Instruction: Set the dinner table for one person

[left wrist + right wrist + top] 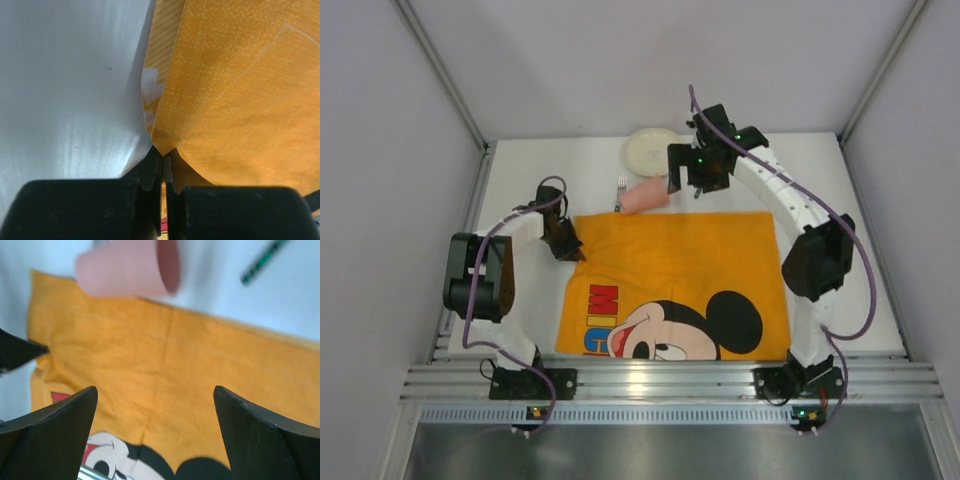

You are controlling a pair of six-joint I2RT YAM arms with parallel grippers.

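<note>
**A:** From above, where do we find the dinner table (520, 170)?

**B:** We see it as the wide white top under everything, bare along its left side; an orange placemat (670, 260) lies across its near middle; a pink cup (645, 197) lies on its side at the mat's far edge, a fork (620, 190) just left of it, a white plate (650, 150) behind; the left gripper (572, 252) sits at the mat's left edge; the right gripper (698, 180) hangs just right of the cup, fingers apart.

**A:** And the left wrist view?

**B:** There we see the left gripper (163, 155) pinched tight on the placemat's left edge; the cloth puckers there, with white table (65, 90) to its left.

**A:** The right wrist view?

**B:** We look between the right gripper (155, 405) fingers, spread wide with nothing between them; the placemat (175, 365) lies below; past its edge the cup (127, 267) rests on the table (225, 270), mouth to the right.
</note>
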